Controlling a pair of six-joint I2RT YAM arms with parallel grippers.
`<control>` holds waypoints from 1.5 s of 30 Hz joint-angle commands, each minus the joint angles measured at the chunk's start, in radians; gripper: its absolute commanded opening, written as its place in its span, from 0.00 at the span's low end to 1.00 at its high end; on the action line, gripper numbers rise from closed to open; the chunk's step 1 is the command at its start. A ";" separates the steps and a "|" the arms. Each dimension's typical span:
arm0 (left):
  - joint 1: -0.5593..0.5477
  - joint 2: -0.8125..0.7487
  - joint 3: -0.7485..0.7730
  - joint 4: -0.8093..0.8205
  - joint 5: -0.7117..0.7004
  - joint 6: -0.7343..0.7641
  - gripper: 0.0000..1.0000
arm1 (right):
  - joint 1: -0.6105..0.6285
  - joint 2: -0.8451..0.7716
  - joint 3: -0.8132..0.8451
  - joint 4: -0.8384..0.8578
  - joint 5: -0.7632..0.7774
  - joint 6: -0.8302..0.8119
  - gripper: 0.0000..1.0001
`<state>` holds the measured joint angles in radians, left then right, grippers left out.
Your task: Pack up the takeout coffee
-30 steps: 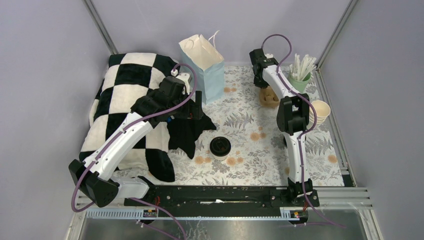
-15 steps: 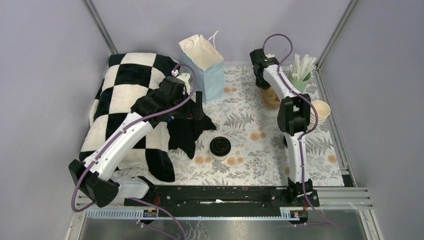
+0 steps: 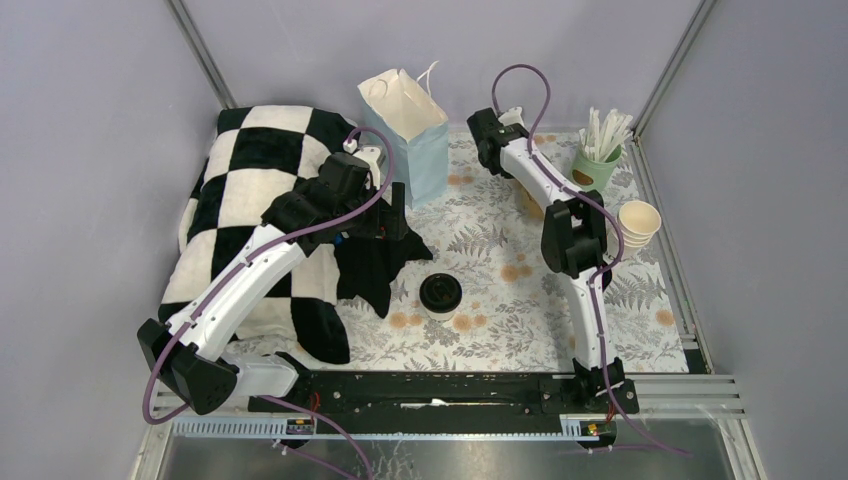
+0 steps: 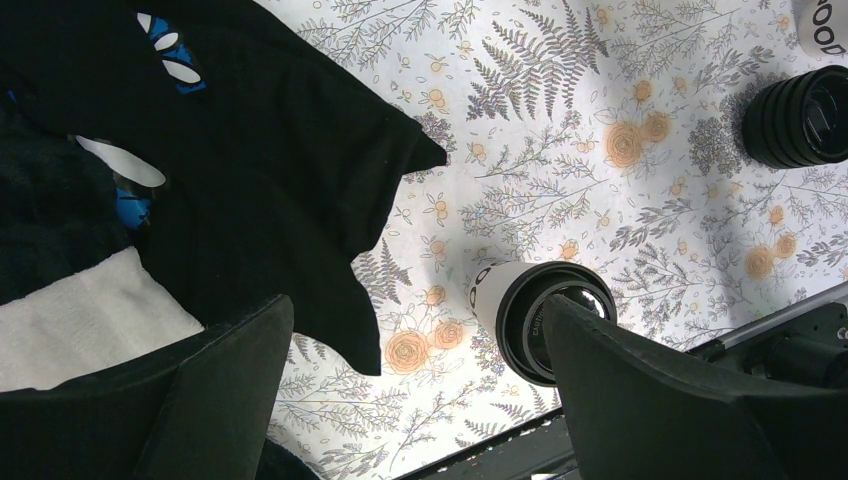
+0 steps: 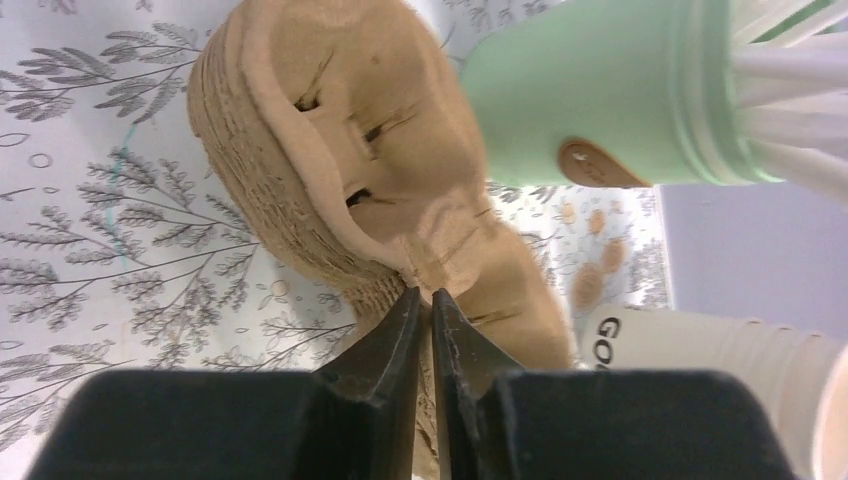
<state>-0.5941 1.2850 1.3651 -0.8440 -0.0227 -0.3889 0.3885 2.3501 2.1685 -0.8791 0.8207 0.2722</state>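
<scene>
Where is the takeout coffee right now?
In the top view, the takeout coffee stands mid-table on the floral mat, just right of the black cloth's tip.

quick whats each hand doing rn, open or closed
left hand: open, holding nothing
right hand: closed, tips against the brown cardboard carrier; whether it grips it cannot be told

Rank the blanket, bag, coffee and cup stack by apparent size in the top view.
Largest: blanket, by far.
Next: bag.
Smallest: coffee and cup stack. They look about alike from above, so I won't rank those two.
</scene>
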 commanded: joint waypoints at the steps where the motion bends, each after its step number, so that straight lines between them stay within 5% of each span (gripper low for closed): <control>1: 0.005 -0.009 0.021 0.040 0.003 0.009 0.99 | 0.010 -0.007 0.034 0.001 0.189 -0.054 0.00; 6: 0.006 -0.010 0.020 0.040 -0.005 0.008 0.99 | 0.048 -0.056 -0.049 0.149 0.244 -0.189 0.00; 12: 0.005 -0.011 0.018 0.036 -0.004 0.008 0.99 | 0.008 -0.074 0.045 -0.053 -0.138 -0.039 0.00; 15: 0.007 -0.019 0.012 0.031 -0.007 0.008 0.99 | -0.008 -0.192 -0.066 0.011 -0.380 -0.062 0.00; 21: 0.007 -0.010 0.010 0.033 0.012 0.005 0.99 | -0.103 -0.315 -0.244 0.024 -0.846 -0.121 0.45; 25: 0.007 -0.003 0.014 0.039 0.018 0.004 0.99 | -0.182 -0.327 -0.318 0.033 -1.049 -0.184 0.58; 37: 0.007 0.000 0.012 0.042 0.063 -0.004 0.99 | -0.183 -0.194 -0.214 -0.027 -1.117 -0.279 0.68; 45: 0.007 0.001 0.009 0.036 0.062 -0.002 0.99 | -0.183 -0.155 -0.201 -0.035 -1.073 -0.250 0.49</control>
<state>-0.5915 1.2850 1.3647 -0.8440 0.0269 -0.3920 0.2028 2.2002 1.9419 -0.9016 -0.2539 0.0074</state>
